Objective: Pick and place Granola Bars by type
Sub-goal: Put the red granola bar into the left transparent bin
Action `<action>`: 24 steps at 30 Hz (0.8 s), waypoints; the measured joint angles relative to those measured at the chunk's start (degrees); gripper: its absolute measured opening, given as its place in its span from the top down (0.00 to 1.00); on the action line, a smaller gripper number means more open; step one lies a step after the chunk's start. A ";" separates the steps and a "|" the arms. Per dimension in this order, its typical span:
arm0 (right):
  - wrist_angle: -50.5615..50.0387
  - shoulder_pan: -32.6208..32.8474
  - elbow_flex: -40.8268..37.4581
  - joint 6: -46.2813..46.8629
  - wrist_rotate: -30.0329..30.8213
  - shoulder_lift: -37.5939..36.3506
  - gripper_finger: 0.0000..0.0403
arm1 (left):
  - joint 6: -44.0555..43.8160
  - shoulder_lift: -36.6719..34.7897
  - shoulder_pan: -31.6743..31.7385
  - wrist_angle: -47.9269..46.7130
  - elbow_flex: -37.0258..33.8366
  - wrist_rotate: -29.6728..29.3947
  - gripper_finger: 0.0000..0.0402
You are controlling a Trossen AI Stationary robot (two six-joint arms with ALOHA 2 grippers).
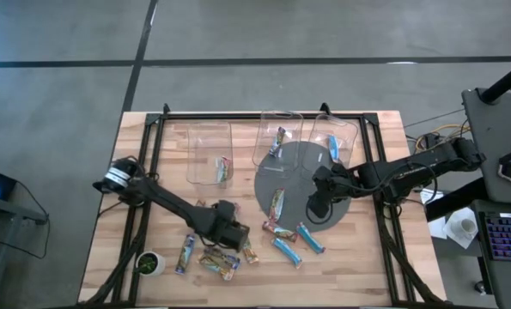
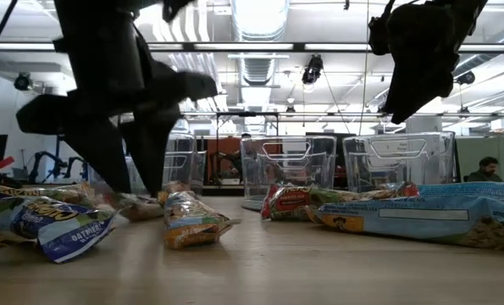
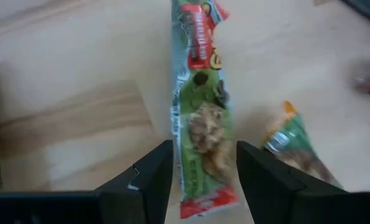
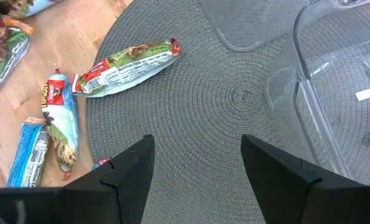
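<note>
The step in hand looks like a pick. The left gripper (image 3: 203,177) is down at the pile of loose bars near the table's six o'clock edge, its fingers parted just wide enough to straddle a green and red bar (image 3: 203,118) lying flat on the wood, not yet squeezed. Next it needs to close, lift, and carry the bar toward twelve o'clock, to whichever bin holds its kind.

The right gripper (image 4: 197,168) hangs half open and empty over the round grey mat (image 1: 294,167), just beside the right-hand bin (image 1: 348,130).

Another green bar (image 3: 296,146) lies close at the picked bar's three o'clock and could be nudged. Three clear bins (image 1: 210,146) each hold a bar already; about nine remain loose.
</note>
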 joint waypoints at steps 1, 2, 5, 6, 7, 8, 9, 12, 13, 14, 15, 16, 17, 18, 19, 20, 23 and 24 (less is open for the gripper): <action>-0.01 0.00 0.00 -0.04 0.00 0.00 0.43 | 0.17 0.36 0.23 -0.13 0.00 0.04 0.61; -0.03 0.00 0.00 -0.11 0.01 0.00 0.43 | 0.21 0.62 0.41 -0.18 0.00 0.23 0.62; -0.07 -0.02 -0.02 -0.31 0.31 0.00 0.43 | 0.21 0.70 0.50 -1.38 0.00 0.45 0.68; -0.07 -0.02 -0.02 -0.40 0.40 0.00 0.43 | 0.21 0.70 0.56 -1.58 0.00 0.41 0.71; -0.03 -0.01 -0.07 -0.40 0.69 0.00 0.43 | 0.19 0.70 0.65 -1.83 0.00 0.43 0.74; -0.08 -0.01 -0.13 -0.42 1.13 0.00 0.43 | 0.21 0.70 0.76 -2.21 -0.02 0.45 0.77; -0.07 -0.01 -0.19 -0.44 1.42 0.00 0.43 | 0.26 0.70 0.88 -2.33 -0.04 0.45 0.80; -0.05 -0.02 -0.39 -1.11 1.56 0.00 0.43 | 0.25 0.70 1.20 -2.20 -0.04 0.80 0.84; -0.05 -0.02 -0.50 -1.36 1.56 0.00 0.43 | 0.28 0.70 1.28 -2.20 -0.05 0.93 0.84; -0.05 -0.02 -0.59 -1.66 1.55 0.00 0.43 | 0.30 0.70 1.26 -2.20 -0.07 0.95 0.84; -0.06 -0.02 -0.68 -1.76 1.56 0.00 0.43 | 0.30 0.70 1.26 -2.18 -0.09 0.95 0.83; -0.05 -0.02 -0.75 -1.91 1.56 0.00 0.43 | 0.29 0.70 1.26 -2.14 -0.12 0.97 0.82; -0.02 -0.02 -0.85 -1.94 1.58 0.00 0.43 | 0.29 0.70 1.27 -2.10 -0.13 0.99 0.81; -0.02 -0.02 -0.95 -2.04 1.57 0.00 0.43 | 0.30 0.70 1.28 -1.95 -0.13 1.00 0.79; 0.00 -0.02 -1.09 -2.16 1.57 0.00 0.43 | 0.30 0.70 1.28 -1.70 -0.13 1.02 0.77; 0.03 -0.02 -1.24 -2.20 1.57 0.00 0.43 | 0.29 0.70 1.28 -1.53 -0.13 1.06 0.75; -0.01 -0.02 -1.83 -2.37 1.56 0.00 0.43 | 0.31 0.54 1.28 -1.25 -0.13 1.36 0.68; -0.02 -0.02 -1.98 -2.37 1.56 0.00 0.43 | 0.31 0.37 1.28 -1.27 -0.15 1.49 0.66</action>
